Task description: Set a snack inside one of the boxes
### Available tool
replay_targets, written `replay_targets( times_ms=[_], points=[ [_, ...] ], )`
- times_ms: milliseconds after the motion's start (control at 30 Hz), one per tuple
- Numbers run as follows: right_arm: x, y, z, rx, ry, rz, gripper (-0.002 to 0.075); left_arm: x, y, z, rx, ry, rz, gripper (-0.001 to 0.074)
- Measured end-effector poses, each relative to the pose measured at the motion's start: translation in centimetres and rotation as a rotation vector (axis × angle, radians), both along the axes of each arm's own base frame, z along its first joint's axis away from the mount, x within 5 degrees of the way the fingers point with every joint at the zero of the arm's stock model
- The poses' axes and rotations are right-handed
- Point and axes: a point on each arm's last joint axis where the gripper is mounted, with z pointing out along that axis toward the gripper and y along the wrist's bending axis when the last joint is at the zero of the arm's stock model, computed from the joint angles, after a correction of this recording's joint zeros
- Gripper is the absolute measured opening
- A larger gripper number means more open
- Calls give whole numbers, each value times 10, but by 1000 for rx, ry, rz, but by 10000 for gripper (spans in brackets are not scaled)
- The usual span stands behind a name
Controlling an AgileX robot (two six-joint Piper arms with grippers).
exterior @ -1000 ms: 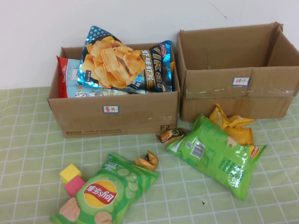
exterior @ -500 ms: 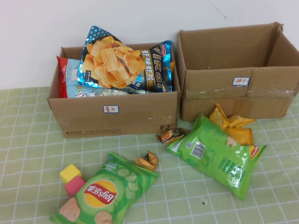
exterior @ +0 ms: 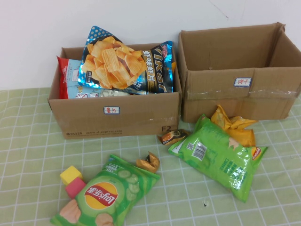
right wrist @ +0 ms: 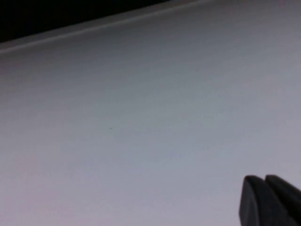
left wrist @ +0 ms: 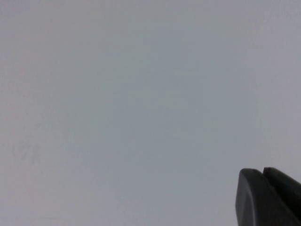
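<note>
On the worktop [exterior: 28,155], a green crisp bag [exterior: 106,195] lies at seven o'clock, the packed left box [exterior: 115,117] at eleven, a second green bag [exterior: 218,155] at four below the empty right box [exterior: 240,89]. Left pincer [left wrist: 263,197] and right pincer [right wrist: 265,200] — both clenched, off-scene — are well away from the slippery foil.

Two boxes [exterior: 115,113] side by side; snack bags [exterior: 216,153] before them.

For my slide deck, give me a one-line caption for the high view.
Chip bags fill the left box; right box looks empty; both grippers out of view.
</note>
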Motion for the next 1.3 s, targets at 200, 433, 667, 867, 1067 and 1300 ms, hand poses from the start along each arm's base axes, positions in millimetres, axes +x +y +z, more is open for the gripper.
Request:
replay_targets(
  times_ms=[200,433,667,867,1067,1300],
  points=[
    [5,-4,19,20,132,-45,-2,-4,-5,31,136,111,36,-2],
    [12,1,46,-130,473,-117,-2,-14,-4,86,179,460,48,-2],
    [52,8,12,-281,1092,-66,-2,30,-6,64,101,1005,-54,-2],
    [66,11,-32,-366,1576,16,-2,61,-16,39,-71,1211,-213,-2],
    [71,15,-56,-327,1709,94,-2,92,-24,-1,-329,1350,-314,-2],
    [73,16,-54,-293,1681,116,-2,120,-27,-37,-553,1516,-326,-2]
  ],
)
